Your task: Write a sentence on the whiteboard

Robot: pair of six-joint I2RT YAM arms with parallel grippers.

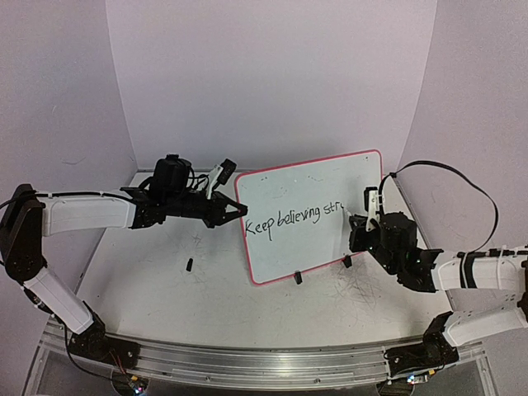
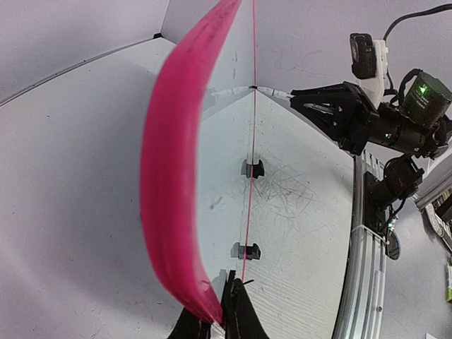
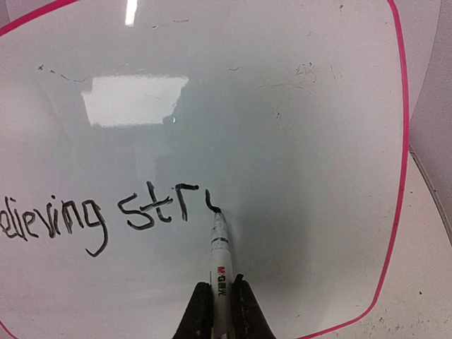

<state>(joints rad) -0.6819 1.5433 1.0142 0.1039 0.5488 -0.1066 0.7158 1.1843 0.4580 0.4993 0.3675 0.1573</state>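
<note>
The whiteboard (image 1: 318,186) stands propped up on the table, pink-rimmed, its face toward the arms. My left gripper (image 1: 239,209) is shut on its left rim; in the left wrist view the fingers (image 2: 240,314) pinch the pink edge (image 2: 166,176). My right gripper (image 3: 222,300) is shut on a white marker (image 3: 220,258), whose tip touches the board (image 3: 296,106). The sentence (image 1: 293,219) reads "Keep believing str", with a fresh short curved stroke (image 3: 210,201) just above the marker's tip. In the top view my right gripper (image 1: 357,221) sits at the board's right part.
Two black clips (image 2: 252,168) (image 2: 245,250) hold the board's lower edge on the scuffed tabletop (image 1: 148,280). A small black piece (image 1: 189,265) lies on the table left of the board. The right arm (image 2: 381,120) shows across the board in the left wrist view.
</note>
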